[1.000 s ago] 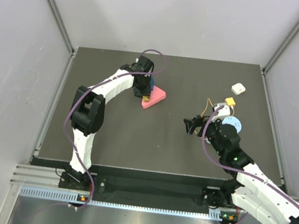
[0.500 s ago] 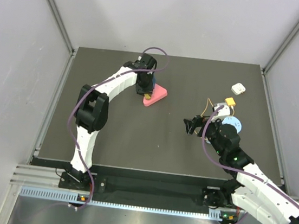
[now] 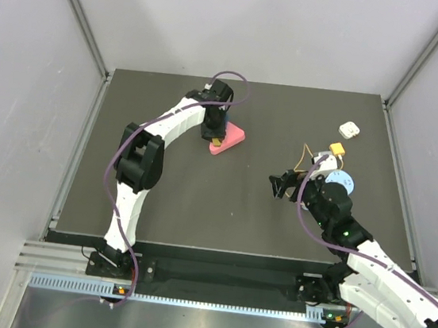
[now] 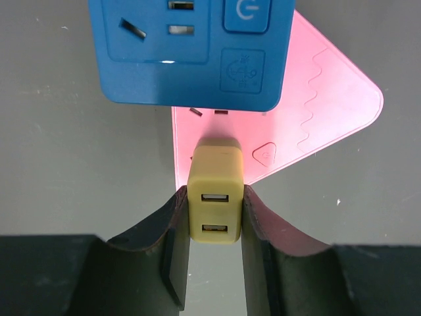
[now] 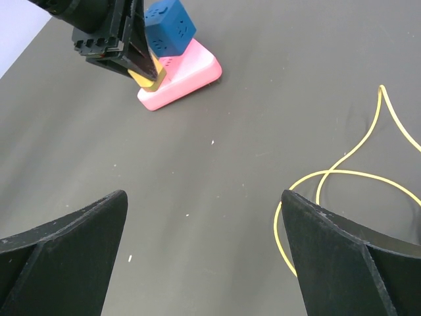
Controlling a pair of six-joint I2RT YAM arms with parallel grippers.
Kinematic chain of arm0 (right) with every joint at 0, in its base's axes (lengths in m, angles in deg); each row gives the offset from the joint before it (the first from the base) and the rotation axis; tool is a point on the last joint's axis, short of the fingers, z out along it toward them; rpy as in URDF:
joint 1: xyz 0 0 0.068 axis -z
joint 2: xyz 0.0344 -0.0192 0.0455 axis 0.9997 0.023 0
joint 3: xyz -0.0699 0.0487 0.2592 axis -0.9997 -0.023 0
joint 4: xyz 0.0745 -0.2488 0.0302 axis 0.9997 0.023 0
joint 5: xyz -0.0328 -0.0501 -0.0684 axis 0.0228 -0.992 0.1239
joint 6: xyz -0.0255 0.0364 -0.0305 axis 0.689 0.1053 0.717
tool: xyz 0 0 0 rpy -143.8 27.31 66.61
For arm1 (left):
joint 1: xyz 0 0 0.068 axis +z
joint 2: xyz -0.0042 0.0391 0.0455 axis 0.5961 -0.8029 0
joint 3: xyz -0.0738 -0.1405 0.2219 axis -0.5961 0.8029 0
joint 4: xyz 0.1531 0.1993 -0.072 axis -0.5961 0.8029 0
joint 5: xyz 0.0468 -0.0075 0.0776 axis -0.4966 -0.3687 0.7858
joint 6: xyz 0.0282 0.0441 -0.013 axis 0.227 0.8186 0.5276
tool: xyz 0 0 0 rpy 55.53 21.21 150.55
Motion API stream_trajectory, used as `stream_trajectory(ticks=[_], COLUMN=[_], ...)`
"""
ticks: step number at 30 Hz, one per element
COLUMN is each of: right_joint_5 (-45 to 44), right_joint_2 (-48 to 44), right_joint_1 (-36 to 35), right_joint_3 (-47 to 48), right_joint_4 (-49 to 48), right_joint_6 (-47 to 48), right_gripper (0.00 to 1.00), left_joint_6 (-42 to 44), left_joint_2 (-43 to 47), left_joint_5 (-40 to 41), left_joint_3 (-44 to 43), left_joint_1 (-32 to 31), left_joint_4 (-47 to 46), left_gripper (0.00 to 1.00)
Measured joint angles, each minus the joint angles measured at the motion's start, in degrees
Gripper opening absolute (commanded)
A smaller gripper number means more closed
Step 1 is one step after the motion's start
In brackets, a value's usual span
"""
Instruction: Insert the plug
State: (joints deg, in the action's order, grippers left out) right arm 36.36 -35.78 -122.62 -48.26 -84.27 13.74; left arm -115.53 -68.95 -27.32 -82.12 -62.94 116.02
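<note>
Left hand [image 4: 215, 195] clamps tan plug at pink socket strip [image 4: 322, 105]. Right hand is wide open, apart.

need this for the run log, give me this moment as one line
left gripper: shut on plug, at pink strip | right gripper: open, empty | plug: held, at pink strip

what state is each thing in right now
left gripper: shut on the yellow adapter
yellow adapter: held against the pink strip, cannot tell if seated
pink strip: flat on the table
blue socket cube: sitting on the pink strip
right gripper: open, empty
yellow connector: loose on the table, on its wire
white block: untouched
light-blue disc: lying flat
</note>
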Motion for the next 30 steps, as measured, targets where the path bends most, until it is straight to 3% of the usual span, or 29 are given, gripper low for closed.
stream_trajectory(ticks=[11, 16, 30], right_joint_5=[0.2, 0.2, 0.5], right_joint_2=[-2.9, -3.0, -6.8], right_joint_1=[0.0, 0.0, 0.0], right_joint_3=[0.0, 0.0, 0.2], right_joint_4=[2.0, 2.4, 7.8], right_joint_6=[0.2, 0.1, -0.9], right_gripper=[1.00, 1.00, 1.00], left_joint_6=[-0.7, -0.8, -0.5], left_joint_2=[1.0, 1.0, 5.4], left_joint_5=[-0.2, 0.3, 4.2], left_joint_3=[2.3, 2.1, 8.3], left_joint_1=[0.0, 0.0, 2.0], left_joint_4=[-2.4, -2.2, -2.8], left_gripper=[0.00, 0.13, 0.17])
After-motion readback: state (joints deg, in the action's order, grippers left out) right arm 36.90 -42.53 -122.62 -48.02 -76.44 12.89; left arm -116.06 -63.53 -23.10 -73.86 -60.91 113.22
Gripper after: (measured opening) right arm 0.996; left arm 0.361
